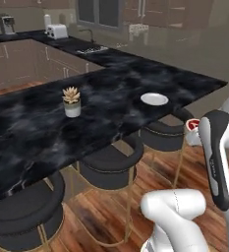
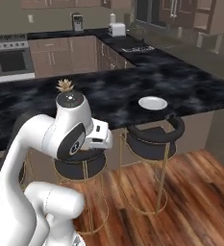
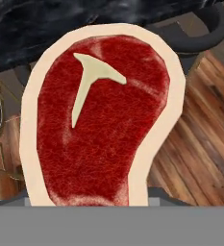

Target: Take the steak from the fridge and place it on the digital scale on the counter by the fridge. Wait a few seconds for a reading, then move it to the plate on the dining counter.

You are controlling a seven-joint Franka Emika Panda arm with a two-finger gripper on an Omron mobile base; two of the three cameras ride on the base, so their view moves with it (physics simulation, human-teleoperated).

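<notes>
The steak point(image 3: 101, 129), red with a pale fat rim and a white T-shaped bone mark, sits close up in the hand view, held above a stool and the wooden floor. My gripper point(image 1: 193, 134) is shut on the steak point(image 1: 193, 123), beside the right end of the dining counter point(image 1: 111, 103) and just off its edge. The white plate point(image 1: 154, 99) lies bare on the counter near that end, to the left of the gripper and beyond it. From the right base view the plate point(image 2: 153, 103) sits on the dining counter point(image 2: 190, 91) beyond my arm. The fridge and digital scale are out of view.
Black stools on gold legs point(image 1: 111, 165) point(image 2: 154, 137) line the near side of the island. A small potted succulent point(image 1: 71, 102) stands mid-counter. A toaster point(image 1: 57, 31) sits on the back counter, and an oven point(image 2: 10, 60) is at far left. Wooden floor point(image 2: 190, 192) lies open to the right.
</notes>
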